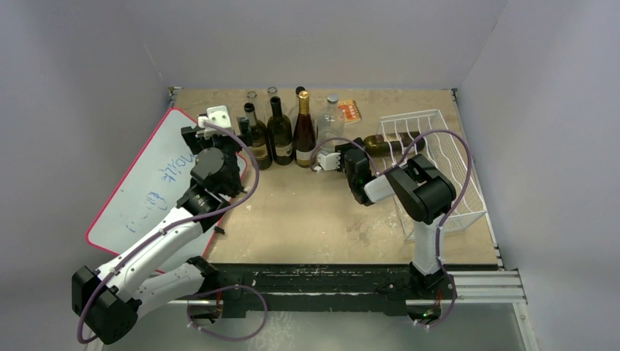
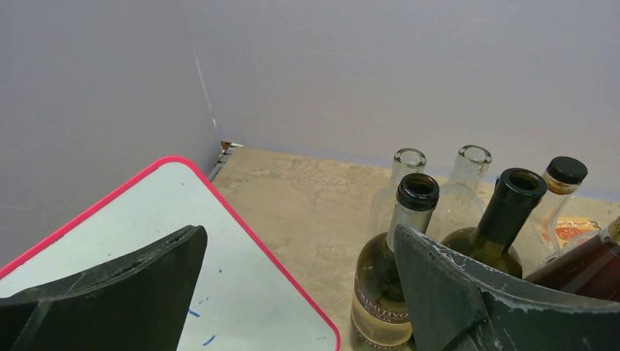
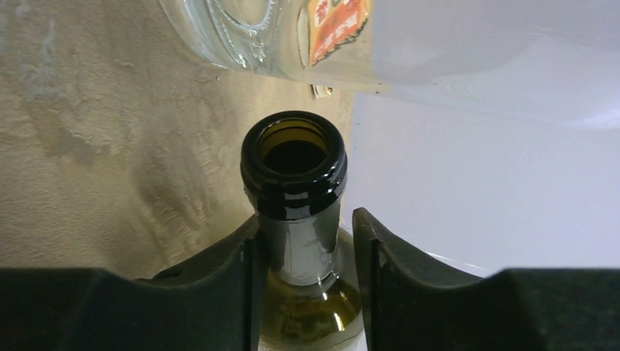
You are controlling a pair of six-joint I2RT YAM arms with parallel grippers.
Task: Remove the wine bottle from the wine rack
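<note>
The wine bottle (image 1: 386, 143), dark green, lies on its side in the top cradle of the white wire wine rack (image 1: 450, 172), its open mouth pointing left. In the right wrist view its neck (image 3: 294, 157) stands between the fingers of my right gripper (image 3: 303, 248). The left finger touches the neck, and a thin gap shows beside the right one. From above, the right gripper (image 1: 351, 152) sits at the bottle's mouth, just left of the rack. My left gripper (image 2: 300, 270) is wide open and holds nothing, hovering at the far left (image 1: 217, 130) beside the standing bottles.
A row of standing bottles (image 1: 281, 135) lines the back of the table, with a clear one (image 3: 241, 29) close to the held neck. A red-edged whiteboard (image 1: 153, 183) leans at the left. An orange packet (image 1: 351, 111) lies left of the rack, at the back of the table.
</note>
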